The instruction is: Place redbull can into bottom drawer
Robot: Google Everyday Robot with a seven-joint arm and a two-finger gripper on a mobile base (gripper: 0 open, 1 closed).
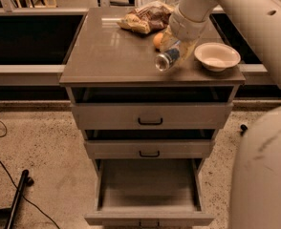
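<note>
The redbull can [165, 60] is tilted, its silver end facing the camera, over the right part of the cabinet top [112, 56]. My gripper [175, 50] comes down from the upper right and its fingers are closed around the can's upper body. The can seems to be held just off the surface. The bottom drawer [149, 185] is pulled out wide and nothing shows inside; its front [149, 219] is at the lower edge of the view.
A bag of chips [145, 17] and a small orange fruit [157, 39] lie behind the can. A white bowl [217, 55] stands to its right. The two upper drawers [150, 117] are slightly out. My arm fills the right side. A black pole [16, 199] lies on the floor.
</note>
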